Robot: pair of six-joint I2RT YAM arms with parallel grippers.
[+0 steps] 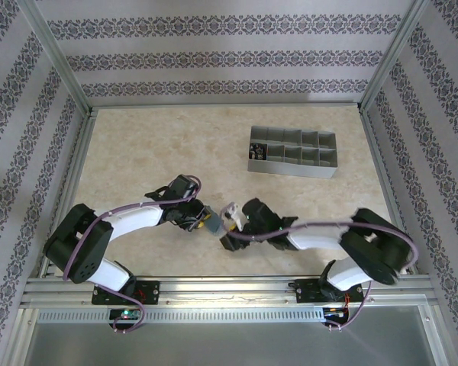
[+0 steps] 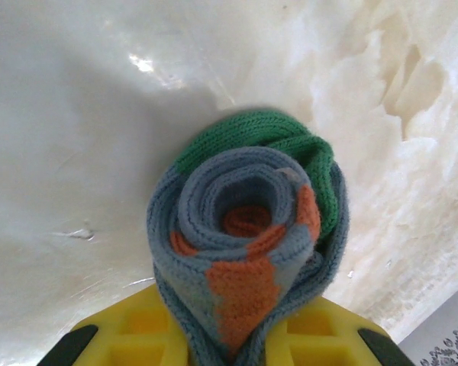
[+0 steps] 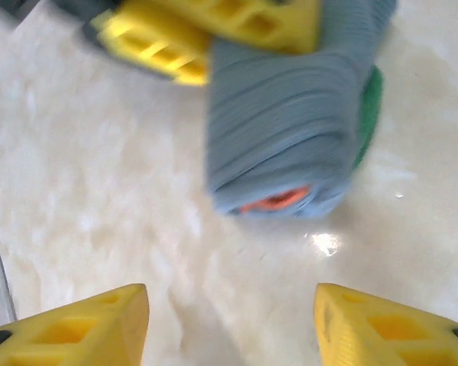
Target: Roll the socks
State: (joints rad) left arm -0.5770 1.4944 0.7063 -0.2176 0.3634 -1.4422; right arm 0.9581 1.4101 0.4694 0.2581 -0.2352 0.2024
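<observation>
One of the socks, the blue-teal one with orange bands and a green heel (image 2: 244,221), is wound into a tight roll lying on the marble-look table. My left gripper (image 2: 240,347) is shut on the roll's loose end, its yellow fingers (image 2: 137,328) pressing the knit from both sides. From the right wrist view the same roll (image 3: 282,130) lies ahead with its orange core facing the camera, and the left arm's yellow fingers (image 3: 214,23) clamp its far end. My right gripper (image 3: 230,320) stands open a short way back from the roll, with nothing between its fingers. In the top view the two grippers (image 1: 201,219) (image 1: 230,226) meet near the table's front middle.
A grey divided organizer tray (image 1: 293,152) stands at the back right, with something dark in its left end compartment (image 1: 258,151). Metal frame rails (image 1: 229,286) edge the table, and patterned walls close it in. Bare tabletop (image 1: 153,145) stretches behind the arms.
</observation>
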